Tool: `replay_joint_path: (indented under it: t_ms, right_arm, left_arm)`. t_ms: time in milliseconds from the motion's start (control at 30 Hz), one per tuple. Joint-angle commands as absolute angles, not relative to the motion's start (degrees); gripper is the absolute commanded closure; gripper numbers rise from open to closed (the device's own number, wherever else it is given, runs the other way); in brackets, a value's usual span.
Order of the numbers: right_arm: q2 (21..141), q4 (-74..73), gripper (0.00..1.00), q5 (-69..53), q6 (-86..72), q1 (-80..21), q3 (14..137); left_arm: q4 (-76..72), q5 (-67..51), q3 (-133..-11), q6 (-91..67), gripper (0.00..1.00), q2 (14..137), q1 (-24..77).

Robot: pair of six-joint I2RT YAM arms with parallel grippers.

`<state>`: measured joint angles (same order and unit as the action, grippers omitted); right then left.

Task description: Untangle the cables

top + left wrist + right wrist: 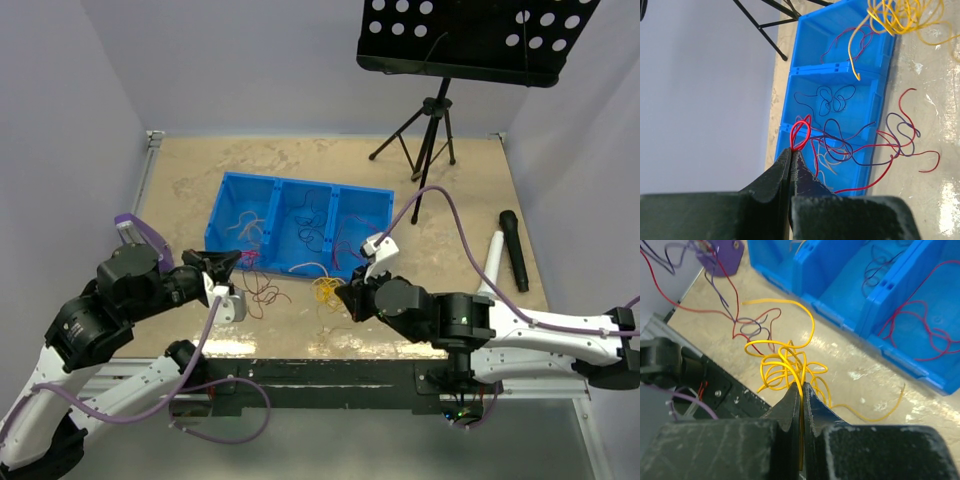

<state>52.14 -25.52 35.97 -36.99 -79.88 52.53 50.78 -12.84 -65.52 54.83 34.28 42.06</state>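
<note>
Seems about halfway (some strands already lie in the blue tray [300, 182]). Pinching a red cable [809, 133] in the left gripper [791, 156], the yellow cable coil [785, 367] in the right gripper [801, 390]. Left to separate: red-purple tangle [262, 290] hanging from the left gripper.

— Any words, numbers, labels or brand marks to read here?

— None. Nothing legible shows in the overhead view or in either wrist view.
</note>
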Motion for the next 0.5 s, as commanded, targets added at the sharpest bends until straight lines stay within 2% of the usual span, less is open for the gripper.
replay_joint_path:
  t_ms: [0, 167, 300, 367, 467]
  right_arm:
    - [54.13, -18.73, 1.0, 30.16, -38.5, -79.89, 49.93]
    - [59.49, -19.07, 0.99, 28.74, -38.58, -79.98, 48.34]
    - [63.89, -22.67, 0.66, 31.02, -39.46, -79.89, 50.36]
    - [64.25, -23.29, 0.46, 32.6, -39.11, -79.89, 52.81]
    - [63.81, -22.94, 0.38, 35.5, -37.01, -79.89, 57.38]
  left_arm:
    - [51.06, -13.18, -69.52, 57.65, 1.0, 34.28, 41.92]
    - [51.5, -13.1, -72.33, 58.54, 1.0, 34.8, 41.92]
    - [51.42, -13.18, -73.83, 58.71, 1.0, 35.07, 41.92]
    - [51.42, -13.44, -74.0, 58.62, 1.0, 35.16, 41.92]
    - [51.68, -13.71, -73.92, 58.53, 1.0, 35.07, 42.01]
